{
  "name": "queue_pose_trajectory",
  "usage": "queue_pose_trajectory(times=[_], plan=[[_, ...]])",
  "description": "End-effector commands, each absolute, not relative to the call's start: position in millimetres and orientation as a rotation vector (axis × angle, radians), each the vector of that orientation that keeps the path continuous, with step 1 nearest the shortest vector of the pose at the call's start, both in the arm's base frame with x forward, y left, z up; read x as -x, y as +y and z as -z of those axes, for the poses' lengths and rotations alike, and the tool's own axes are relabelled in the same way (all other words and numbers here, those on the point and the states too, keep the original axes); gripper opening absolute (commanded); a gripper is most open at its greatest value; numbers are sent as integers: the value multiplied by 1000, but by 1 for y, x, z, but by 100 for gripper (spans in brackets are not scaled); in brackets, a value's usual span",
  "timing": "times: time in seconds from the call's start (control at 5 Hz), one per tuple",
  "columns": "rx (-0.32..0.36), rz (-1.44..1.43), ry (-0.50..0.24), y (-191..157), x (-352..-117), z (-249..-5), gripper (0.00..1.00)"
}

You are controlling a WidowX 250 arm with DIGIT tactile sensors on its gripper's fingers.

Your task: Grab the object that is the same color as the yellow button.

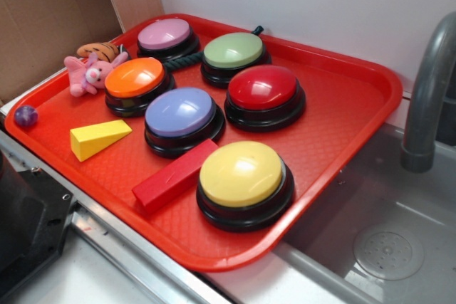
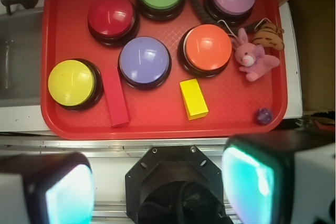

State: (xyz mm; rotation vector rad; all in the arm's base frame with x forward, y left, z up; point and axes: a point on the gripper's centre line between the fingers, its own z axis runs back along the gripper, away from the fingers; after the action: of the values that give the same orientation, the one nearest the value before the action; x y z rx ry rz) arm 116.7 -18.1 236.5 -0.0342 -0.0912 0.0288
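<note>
Gripper (image 2: 157, 187) jaws spread wide, holding nothing, hanging off the tray (image 2: 157, 124) edge; yellow wedge (image 2: 193, 98) sits just below the orange button (image 2: 208, 47).

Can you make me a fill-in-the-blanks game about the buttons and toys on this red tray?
1. The yellow wedge block matches the color of the ____ button.
2. The long red block lies between the yellow button and the ____ button.
3. The pink bunny toy sits beside the ____ button.
4. Altogether, the tray holds ____ buttons.

Missing words: yellow; purple; orange; six
</note>
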Motion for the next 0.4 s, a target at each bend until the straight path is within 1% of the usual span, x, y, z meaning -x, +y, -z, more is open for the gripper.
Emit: queue_pose_trajectory(times=[0.0, 0.2], plan=[[34, -29, -91, -18, -117, -236, 100], [11, 30, -73, -13, -135, -208, 100]])
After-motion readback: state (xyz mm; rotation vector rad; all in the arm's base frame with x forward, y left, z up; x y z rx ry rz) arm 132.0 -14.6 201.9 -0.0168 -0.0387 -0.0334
